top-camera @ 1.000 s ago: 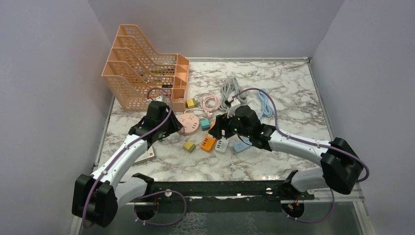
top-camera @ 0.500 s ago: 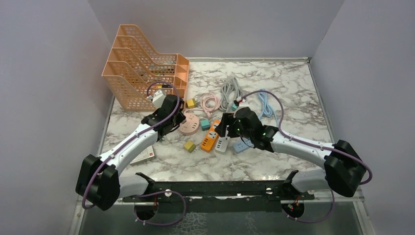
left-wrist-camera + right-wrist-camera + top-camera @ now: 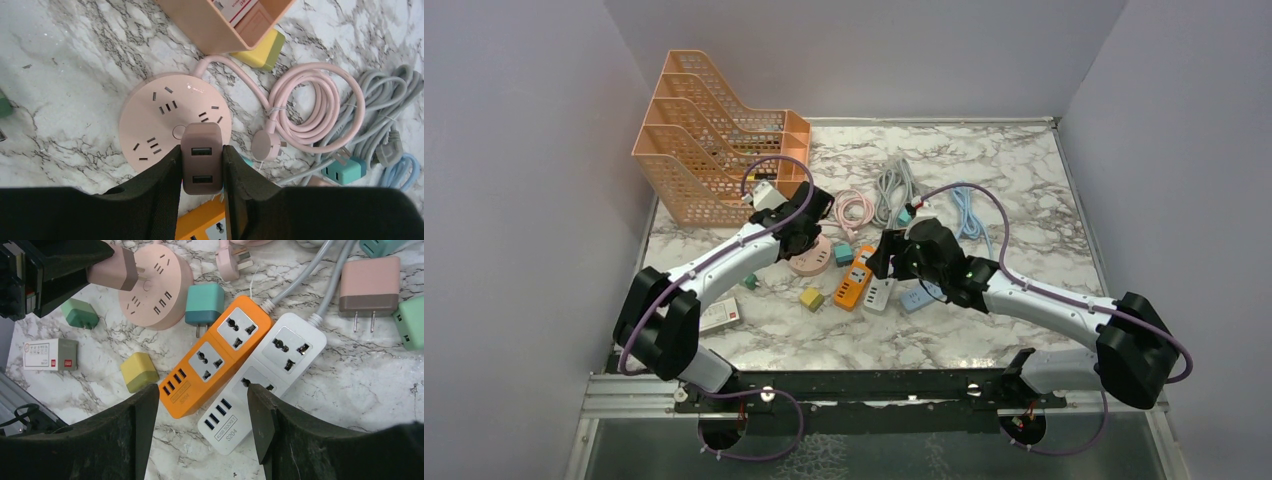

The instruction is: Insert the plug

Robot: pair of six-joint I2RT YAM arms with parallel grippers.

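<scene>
My left gripper (image 3: pixel 202 167) is shut on a dusty-pink USB charger plug (image 3: pixel 202 155), its two USB ports facing the wrist camera. The plug hangs over the near edge of a round pink socket hub (image 3: pixel 160 117). The right wrist view shows the plug (image 3: pixel 112 271) from the side, its prongs pointing at the hub (image 3: pixel 160 290) and close to its face. In the top view the left gripper (image 3: pixel 807 228) is just above the hub (image 3: pixel 810 260). My right gripper (image 3: pixel 202 410) is open and empty, hovering over an orange power strip (image 3: pixel 215 357) and a white one (image 3: pixel 265 375).
A peach file organiser (image 3: pixel 714 150) stands at the back left. Coiled pink (image 3: pixel 854 208), grey (image 3: pixel 891 185) and blue (image 3: pixel 967 215) cables lie behind the strips. Loose adapters lie around: yellow (image 3: pixel 812 298), green (image 3: pixel 750 282), teal (image 3: pixel 204 302), pink-brown (image 3: pixel 369 290). A small box (image 3: pixel 719 315) is near the left arm.
My left arm has moved away from me, keeping the plug close to the hub. The right arm has barely moved.
</scene>
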